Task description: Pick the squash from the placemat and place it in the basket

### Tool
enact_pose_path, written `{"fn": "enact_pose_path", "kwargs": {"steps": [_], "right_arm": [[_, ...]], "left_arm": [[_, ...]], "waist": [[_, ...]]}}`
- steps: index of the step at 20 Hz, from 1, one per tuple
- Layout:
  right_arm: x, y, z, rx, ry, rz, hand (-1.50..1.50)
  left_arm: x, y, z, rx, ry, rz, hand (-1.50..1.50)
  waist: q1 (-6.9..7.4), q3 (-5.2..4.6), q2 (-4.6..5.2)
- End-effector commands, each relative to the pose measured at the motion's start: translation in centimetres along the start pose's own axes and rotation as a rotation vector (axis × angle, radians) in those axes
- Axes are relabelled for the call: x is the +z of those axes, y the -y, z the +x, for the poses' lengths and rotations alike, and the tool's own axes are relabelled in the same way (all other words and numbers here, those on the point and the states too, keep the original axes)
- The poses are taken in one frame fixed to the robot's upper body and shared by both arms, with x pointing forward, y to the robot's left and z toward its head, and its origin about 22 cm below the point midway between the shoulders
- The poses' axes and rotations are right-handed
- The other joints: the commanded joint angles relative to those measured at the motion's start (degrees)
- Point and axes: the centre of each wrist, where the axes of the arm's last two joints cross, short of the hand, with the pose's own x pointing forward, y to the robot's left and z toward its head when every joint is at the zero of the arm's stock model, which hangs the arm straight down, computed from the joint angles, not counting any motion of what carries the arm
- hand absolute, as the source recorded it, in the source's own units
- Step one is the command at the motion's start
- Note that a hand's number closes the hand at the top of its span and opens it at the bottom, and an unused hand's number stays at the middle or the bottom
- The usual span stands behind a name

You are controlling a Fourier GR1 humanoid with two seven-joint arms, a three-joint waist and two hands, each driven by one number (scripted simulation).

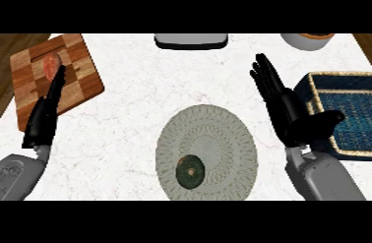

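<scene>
Nearest, the dark green squash (190, 171) lies on the lower left part of the round grey placemat (218, 134), untouched. The right hand (294, 116) hovers between placemat and blue basket (317, 92), fingers straight, holding nothing. The left hand (44, 114) rests open at the left, its fingertips over the wooden cutting board (80, 75). Farthest on the white surface (138, 65) stand a grey appliance (190, 39) and a pot (309, 40).

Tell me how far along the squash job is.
Nothing looks done yet: the dark green round squash lies on the round grey woven placemat. The right robot hand is open and holds nothing. Grasping, lifting and placing into the blue-lined wicker basket remain.
</scene>
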Motion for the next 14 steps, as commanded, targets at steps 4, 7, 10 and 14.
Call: {"fn": "enact_pose_path", "kwargs": {"steps": [4,7,10,14], "right_arm": [[-1.3,-6.9,1.9,-0.120,0.173,0.168,1.50],[-0.9,-11.0,3.4,0.057,0.292,0.498,1.50],[2.3,-17.6,0.8,0.023,0.291,0.501,1.50],[3.9,-20.0,-1.5,0.217,0.254,0.378,-1.50]], "left_arm": [[4.7,4.4,-3.9,0.234,-0.379,-0.166,0.00],[7.4,6.6,-5.4,0.317,-0.535,-0.284,0.00],[8.6,6.5,-6.0,0.354,-0.581,-0.304,0.00],[9.9,7.1,-6.2,0.349,-0.617,-0.303,0.00]], "waist": [[0.78,-1.69,-0.04],[3.57,-2.01,-0.03],[2.55,-1.78,-0.37],[1.65,-1.76,-0.69]]}}
